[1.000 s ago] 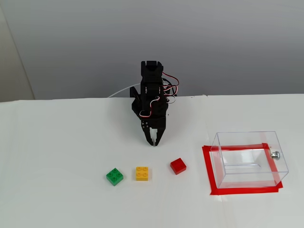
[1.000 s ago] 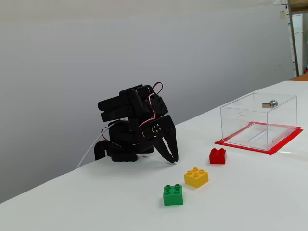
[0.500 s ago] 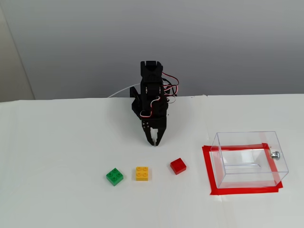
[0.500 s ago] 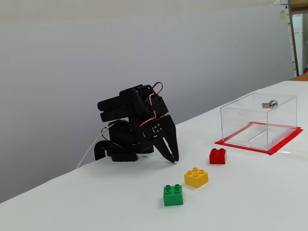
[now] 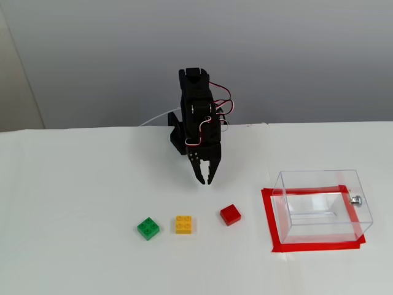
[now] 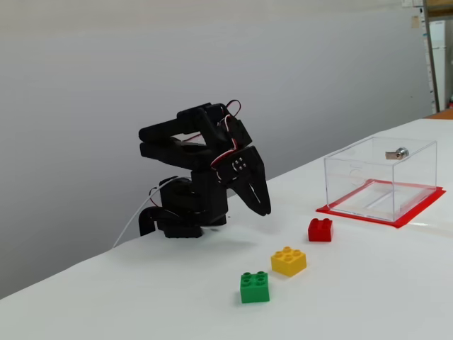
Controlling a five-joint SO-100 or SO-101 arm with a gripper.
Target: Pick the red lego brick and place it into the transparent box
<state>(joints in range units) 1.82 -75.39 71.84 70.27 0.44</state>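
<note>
Because the task calls for only one of the bricks, my gripper (image 5: 205, 180) hangs above the white table (image 5: 73, 184) behind the row, fingers pointing down and pressed nearly together with nothing between them, well apart from every brick. The red lego brick (image 5: 230, 214) lies flat on the table at the right end of the row in the front-on fixed view, nearest the transparent box (image 5: 322, 206); I judge that this spacing leaves room for my jaws to close on it alone. The box stands empty on a frame of red tape (image 5: 268, 221), which appears to mark its position, with a silver knob (image 5: 355, 200) on its right wall. Count: one red brick, one yellow brick (image 5: 184, 224), one green brick (image 5: 148, 228), one box, one arm.
</note>
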